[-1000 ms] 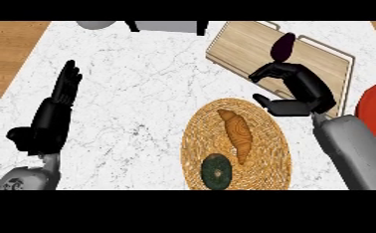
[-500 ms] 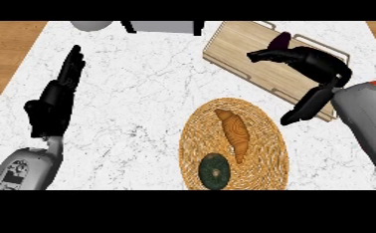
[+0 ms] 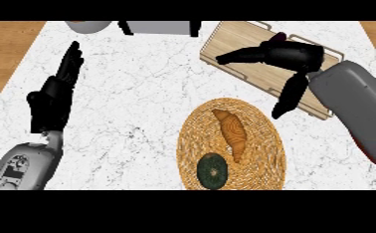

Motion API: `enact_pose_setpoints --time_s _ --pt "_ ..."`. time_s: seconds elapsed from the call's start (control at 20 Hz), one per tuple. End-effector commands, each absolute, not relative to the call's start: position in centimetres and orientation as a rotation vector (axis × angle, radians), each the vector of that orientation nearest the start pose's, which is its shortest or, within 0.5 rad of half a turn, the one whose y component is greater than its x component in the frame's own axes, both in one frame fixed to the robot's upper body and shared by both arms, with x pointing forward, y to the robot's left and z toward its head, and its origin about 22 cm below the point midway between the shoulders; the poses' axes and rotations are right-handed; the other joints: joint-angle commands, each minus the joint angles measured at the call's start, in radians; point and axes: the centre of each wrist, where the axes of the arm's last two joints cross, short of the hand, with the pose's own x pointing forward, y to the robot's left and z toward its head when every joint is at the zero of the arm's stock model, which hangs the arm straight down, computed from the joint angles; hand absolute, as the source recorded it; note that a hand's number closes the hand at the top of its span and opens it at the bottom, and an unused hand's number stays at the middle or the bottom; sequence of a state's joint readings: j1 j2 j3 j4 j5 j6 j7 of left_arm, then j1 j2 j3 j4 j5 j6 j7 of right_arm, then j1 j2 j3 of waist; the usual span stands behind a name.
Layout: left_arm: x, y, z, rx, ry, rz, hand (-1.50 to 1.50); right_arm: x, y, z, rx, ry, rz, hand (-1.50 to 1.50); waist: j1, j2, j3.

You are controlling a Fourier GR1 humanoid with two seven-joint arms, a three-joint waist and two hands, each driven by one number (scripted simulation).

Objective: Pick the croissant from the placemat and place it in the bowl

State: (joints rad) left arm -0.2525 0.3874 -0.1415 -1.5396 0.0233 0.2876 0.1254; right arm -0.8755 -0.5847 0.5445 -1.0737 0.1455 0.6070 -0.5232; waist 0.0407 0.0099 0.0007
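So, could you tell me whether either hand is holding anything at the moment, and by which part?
Nothing is held. The right hand hangs open over the wooden board, the left hand rests open, and the croissant lies untouched on the placemat.

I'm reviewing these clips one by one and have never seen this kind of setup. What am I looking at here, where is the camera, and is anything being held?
The view looks steeply down from a humanoid robot's head onto a marble counter. The grey forearms ending in black hands are its own. The left hand rests open at the left, fingers up. The right hand hovers over a wooden board at the upper right, fingers extended, holding nothing. Below it lies a round woven placemat with a croissant and a small dark green round item on it. The croissant is untouched. A grey bowl shows partly at the top left edge.
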Motion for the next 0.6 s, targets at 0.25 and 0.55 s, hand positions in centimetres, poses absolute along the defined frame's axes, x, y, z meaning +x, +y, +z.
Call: enact_pose_setpoints --time_s 0.25,0.55 --pt "29.0 26.2 7.8 0.385 -1.658 -0.173 0.00 39.2 -16.5 14.6 0.394 -1.381 2.003 -1.50 -0.026 -0.010 -0.001" --pt "28.7 26.4 7.9 0.367 -1.650 -0.160 0.00 37.6 -14.5 11.1 0.371 -1.316 2.119 -1.50 -0.031 -0.010 -0.001"
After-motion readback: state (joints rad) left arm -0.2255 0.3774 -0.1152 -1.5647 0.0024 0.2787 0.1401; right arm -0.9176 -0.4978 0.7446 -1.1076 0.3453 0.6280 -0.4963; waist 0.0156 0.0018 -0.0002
